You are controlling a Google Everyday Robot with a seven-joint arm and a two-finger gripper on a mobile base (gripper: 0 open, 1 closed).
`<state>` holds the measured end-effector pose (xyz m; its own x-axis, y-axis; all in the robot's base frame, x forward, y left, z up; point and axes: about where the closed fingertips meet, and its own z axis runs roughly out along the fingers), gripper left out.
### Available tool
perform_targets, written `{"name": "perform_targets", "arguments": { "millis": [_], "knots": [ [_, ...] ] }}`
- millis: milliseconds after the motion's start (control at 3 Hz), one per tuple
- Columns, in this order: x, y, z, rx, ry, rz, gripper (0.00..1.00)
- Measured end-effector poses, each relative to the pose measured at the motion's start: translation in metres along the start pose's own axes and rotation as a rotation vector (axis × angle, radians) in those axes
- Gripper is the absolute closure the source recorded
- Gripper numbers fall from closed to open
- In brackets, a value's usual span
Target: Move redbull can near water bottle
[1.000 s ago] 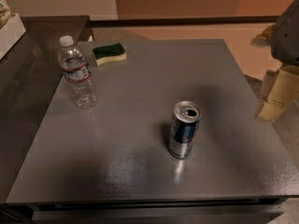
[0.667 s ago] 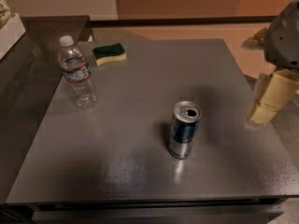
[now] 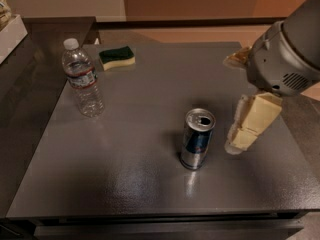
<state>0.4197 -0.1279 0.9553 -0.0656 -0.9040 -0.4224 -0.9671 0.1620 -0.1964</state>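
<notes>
The redbull can [image 3: 197, 139] stands upright on the grey table [image 3: 150, 184], right of centre, with its pull-tab top open to view. The water bottle [image 3: 82, 80] stands upright at the table's left side, far from the can. My gripper [image 3: 231, 104] hangs over the table's right side, just right of the can and well above the surface. It is open and empty. One cream finger [image 3: 250, 124] points down toward the table beside the can; the other [image 3: 236, 59] shows behind the grey wrist.
A green-and-yellow sponge [image 3: 117, 57] lies at the back left of the table, behind the bottle. A darker counter [image 3: 30, 49] adjoins the table on the left, with a white box [image 3: 10, 34] on it. The table's right edge [image 3: 295, 149] is under the arm.
The arm has moved in from the right edge toward the can, and its gripper now sits close beside the can. The can, bottle and sponge have not moved.
</notes>
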Motion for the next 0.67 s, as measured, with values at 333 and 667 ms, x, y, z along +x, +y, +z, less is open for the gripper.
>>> {"name": "perform_targets", "arguments": {
  "millis": [333,667],
  "knots": [
    [-0.013,0.012,0.020,-0.035,-0.022,-0.024,0.00],
    [-0.017,0.022,0.034,-0.066,-0.025,-0.039,0.00]
  ]
}}
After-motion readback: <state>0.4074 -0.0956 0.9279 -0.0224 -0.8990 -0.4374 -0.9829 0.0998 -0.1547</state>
